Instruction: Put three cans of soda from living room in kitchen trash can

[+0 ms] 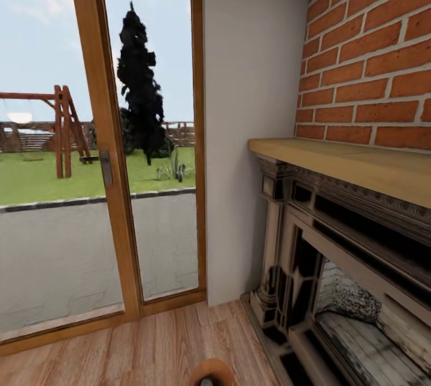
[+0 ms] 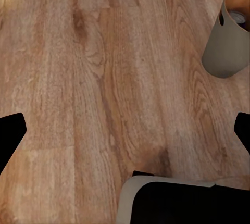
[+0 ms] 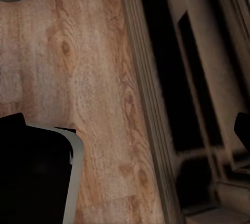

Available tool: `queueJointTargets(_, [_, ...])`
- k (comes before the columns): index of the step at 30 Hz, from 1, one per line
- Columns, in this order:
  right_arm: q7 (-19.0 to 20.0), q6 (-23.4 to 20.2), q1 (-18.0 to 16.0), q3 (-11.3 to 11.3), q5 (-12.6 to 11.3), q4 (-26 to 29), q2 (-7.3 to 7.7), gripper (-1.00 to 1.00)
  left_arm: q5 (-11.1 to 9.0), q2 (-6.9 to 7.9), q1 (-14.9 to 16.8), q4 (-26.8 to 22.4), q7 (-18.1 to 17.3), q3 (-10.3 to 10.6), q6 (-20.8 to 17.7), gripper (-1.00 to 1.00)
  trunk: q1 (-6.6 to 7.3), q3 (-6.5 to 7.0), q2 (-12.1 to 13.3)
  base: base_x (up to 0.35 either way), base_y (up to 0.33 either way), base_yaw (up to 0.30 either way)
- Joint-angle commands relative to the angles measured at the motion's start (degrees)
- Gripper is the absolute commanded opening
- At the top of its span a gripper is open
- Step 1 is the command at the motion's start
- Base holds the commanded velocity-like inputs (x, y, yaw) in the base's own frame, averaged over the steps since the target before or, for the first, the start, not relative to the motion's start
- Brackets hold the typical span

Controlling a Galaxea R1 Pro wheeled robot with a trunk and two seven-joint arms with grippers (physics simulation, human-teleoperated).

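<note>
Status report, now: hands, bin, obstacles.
Both hands open, nothing held, over the wood floor. Pale grey-beige round bin stands on the floor by the left hand; contents unclear. Ornate dark fireplace close on the right.

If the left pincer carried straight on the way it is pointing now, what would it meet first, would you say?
Most likely the bare wood floor, which fills the middle of the left pincer's view. The grey bin stands off to one side of that line. How far off the floor is cannot be judged.
</note>
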State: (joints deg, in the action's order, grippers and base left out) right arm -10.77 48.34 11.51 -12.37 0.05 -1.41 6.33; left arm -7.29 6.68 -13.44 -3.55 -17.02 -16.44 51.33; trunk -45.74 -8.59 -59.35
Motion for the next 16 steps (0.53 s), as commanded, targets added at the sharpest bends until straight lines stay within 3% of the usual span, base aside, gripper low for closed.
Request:
queueJointTargets(1, [-0.01, 0.0, 0.0, 0.0, -0.01, 0.0, 0.0, 1.0, 0.02, 0.0, 0.02, -0.01, -0.01, 0.0, 0.0, 1.0, 0.0, 0.0, 0.0, 0.0, 0.0, 0.0])
queueJointTargets(16, [-0.01, 0.0, 0.0, 0.02, -0.03, 0.0, 0.0, 1.0, 0.06, 0.0, 0.08, -0.05, 0.04, 0.0, -0.01, 1.0, 0.0, 0.0, 0.0, 0.0, 0.0, 0.0])
